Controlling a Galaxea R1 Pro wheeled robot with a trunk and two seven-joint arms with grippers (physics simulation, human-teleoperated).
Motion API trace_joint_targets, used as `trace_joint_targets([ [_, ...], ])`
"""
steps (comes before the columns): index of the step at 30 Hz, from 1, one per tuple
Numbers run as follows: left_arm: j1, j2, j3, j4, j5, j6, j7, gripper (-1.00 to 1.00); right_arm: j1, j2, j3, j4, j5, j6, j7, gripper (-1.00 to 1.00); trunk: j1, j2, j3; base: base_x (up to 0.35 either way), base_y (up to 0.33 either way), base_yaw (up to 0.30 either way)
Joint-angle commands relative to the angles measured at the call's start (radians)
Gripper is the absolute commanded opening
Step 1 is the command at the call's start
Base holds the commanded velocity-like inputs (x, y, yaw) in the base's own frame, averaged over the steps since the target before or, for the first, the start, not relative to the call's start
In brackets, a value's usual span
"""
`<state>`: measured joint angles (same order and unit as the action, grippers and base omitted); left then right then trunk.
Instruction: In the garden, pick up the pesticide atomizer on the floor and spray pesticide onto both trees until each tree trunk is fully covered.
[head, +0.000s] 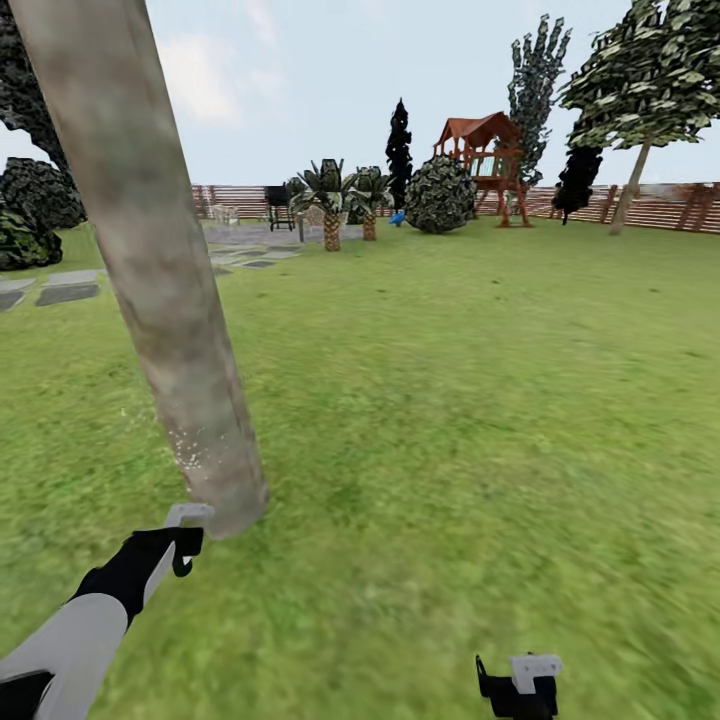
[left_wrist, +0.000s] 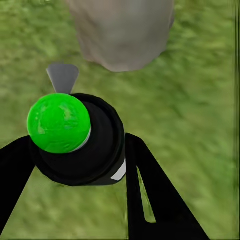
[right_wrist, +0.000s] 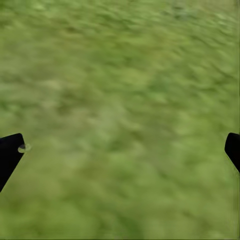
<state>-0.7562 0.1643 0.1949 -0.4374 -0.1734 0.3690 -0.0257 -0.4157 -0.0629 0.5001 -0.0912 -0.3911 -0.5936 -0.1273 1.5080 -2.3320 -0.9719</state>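
Left tool (left_wrist: 75, 150) grips atomizer (left_wrist: 75, 135) | nozzle beside trunk (head: 150, 280)

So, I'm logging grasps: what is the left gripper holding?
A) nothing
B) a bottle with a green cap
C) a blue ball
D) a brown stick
B: in the left wrist view the black fingers close around a dark bottle with a green cap, near the trunk.

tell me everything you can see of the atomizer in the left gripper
The atomizer looks like a black round plastic body with a bright green ball-like cap and a grey flared nozzle aimed at the base of the tree trunk. The left gripper clamps it, black fingers on both sides, above the grass.
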Motion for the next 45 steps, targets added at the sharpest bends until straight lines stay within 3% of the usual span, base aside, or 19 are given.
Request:
trace_joint_targets([
  [1, 0.0, 0.0, 0.0, 0.0, -0.001, 0.001, 0.0, -1.0, 0.0, 0.0, 0.0, 0.0, 0.0, 0.0, 0.0, 1.0, 0.0, 0.0, 0.0, 0.256, -0.175, 0.009],
  [13, 0.0, 0.0, 0.001, 0.0, -0.003, 0.033, -0.002, -1.0, 0.0, 0.0, 0.0, 0.0, 0.0, 0.0, 0.0, 1.0, 0.0, 0.0, -0.004, 0.161, -0.103, 0.155],
  [18, 0.0, -0.001, -0.007, -0.002, -0.004, 0.116, -0.002, -1.0, 0.0, 0.0, 0.0, 0.0, 0.0, 0.0, 0.0, 1.0, 0.0, 0.0, -0.006, 0.001, -0.001, 0.258],
  [23, 0.0, -0.013, -0.009, -0.003, -0.005, 0.12, -0.003, -1.0, 0.0, 0.0, 0.0, 0.0, 0.0, 0.0, 0.0, 1.0, 0.0, 0.0, -0.008, 0.0, -0.166, 0.141],
  [45, 0.0, -0.011, -0.014, -0.004, -0.009, 0.12, 0.0, -1.0, 0.0, -0.002, 0.0, 0.001, 0.005, 0.0, 0.0, 1.0, 0.0, 0.0, -0.008, 0.086, -0.249, 0.032],
])
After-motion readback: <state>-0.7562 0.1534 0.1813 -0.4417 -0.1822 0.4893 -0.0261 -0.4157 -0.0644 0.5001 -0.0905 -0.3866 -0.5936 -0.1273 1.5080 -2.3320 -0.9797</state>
